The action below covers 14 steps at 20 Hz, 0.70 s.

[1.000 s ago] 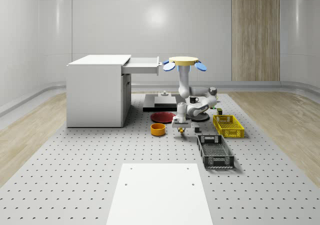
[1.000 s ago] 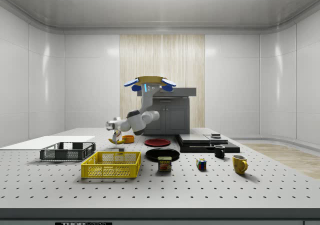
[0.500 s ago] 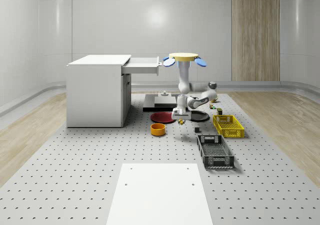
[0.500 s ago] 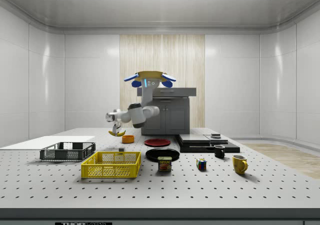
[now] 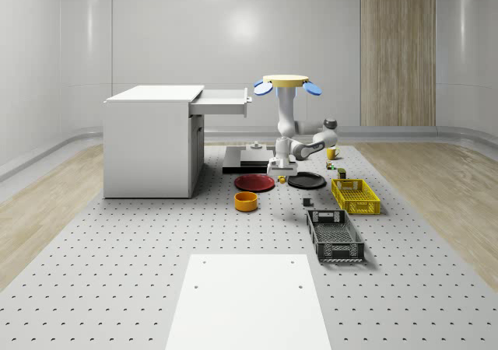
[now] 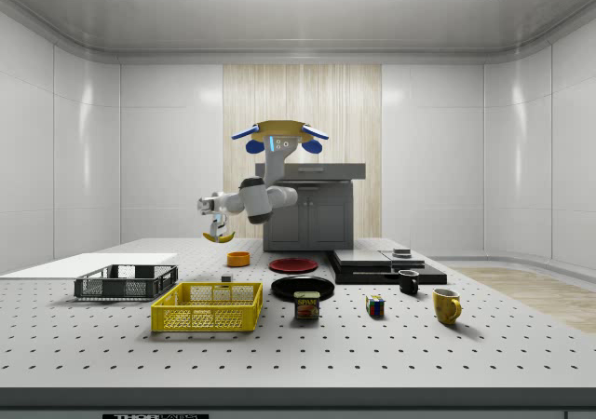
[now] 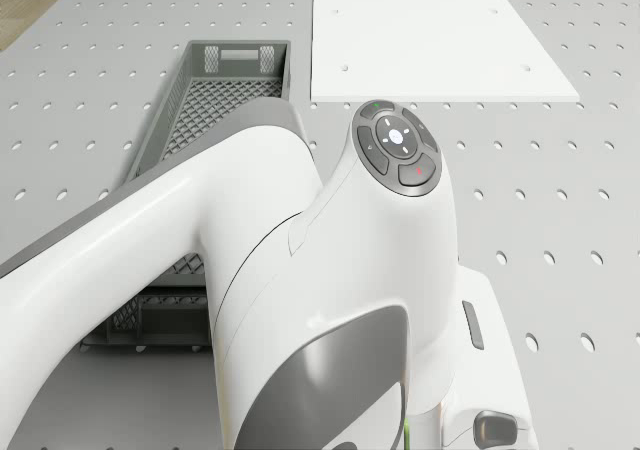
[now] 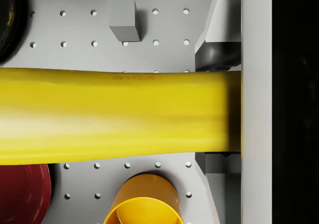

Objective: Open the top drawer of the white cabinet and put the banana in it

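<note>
We see one banana point(image 6: 220, 237) clamped between the fingers point(image 8: 218, 55) of the gripper point(image 6: 218, 232), held in the air above the surface point(image 5: 117, 257), over the gap between the orange bowl point(image 5: 246, 201) and the two plates. In the wrist view the banana point(image 8: 114, 115) lies crosswise, with one small grey cube point(image 8: 124, 19), the orange bowl point(image 8: 143, 202) and the red plate point(image 8: 22, 191) beneath it. The drone point(image 5: 284, 82) hovers beside the one white cabinet point(image 5: 152, 140), near its top drawer point(image 5: 224, 101), which stands pulled out. We count two plates, one red point(image 5: 254, 182) and one black point(image 5: 306, 181), and two baskets, one yellow point(image 5: 355, 195) and one grey point(image 5: 334, 236). In the side view we count two mugs, one black point(image 6: 408, 282) and one yellow point(image 6: 446, 305), plus one can point(image 6: 306, 304) and one coloured cube point(image 6: 374, 306). One white sheet point(image 5: 247, 302) lies on the surface nearest the whole-scene camera.
</note>
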Motion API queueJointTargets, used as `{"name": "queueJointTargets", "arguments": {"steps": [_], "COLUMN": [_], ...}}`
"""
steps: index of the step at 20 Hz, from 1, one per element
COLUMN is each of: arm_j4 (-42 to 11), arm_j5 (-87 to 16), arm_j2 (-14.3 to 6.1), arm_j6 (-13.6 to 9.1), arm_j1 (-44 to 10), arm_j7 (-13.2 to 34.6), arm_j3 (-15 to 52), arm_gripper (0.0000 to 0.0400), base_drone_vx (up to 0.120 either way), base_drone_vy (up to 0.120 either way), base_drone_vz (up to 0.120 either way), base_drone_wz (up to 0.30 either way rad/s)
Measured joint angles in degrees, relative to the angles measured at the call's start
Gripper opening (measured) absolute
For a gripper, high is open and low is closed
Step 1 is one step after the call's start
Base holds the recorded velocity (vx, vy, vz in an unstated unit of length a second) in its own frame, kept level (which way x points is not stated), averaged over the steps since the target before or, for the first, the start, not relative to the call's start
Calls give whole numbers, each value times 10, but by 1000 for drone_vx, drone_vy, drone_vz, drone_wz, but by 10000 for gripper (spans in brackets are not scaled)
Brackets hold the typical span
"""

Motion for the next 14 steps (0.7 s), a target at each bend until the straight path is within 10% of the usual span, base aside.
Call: {"name": "queueJointTargets", "arguments": {"steps": [14], "arm_j4": [0], "arm_j5": [-4], "arm_j2": [-6], "arm_j6": [5], "arm_j1": [1], "arm_j7": [0], "arm_j3": [-1], "arm_gripper": [200], "base_drone_vx": [-120], "base_drone_vy": [0], "base_drone_vz": [120], "base_drone_wz": [0]}}
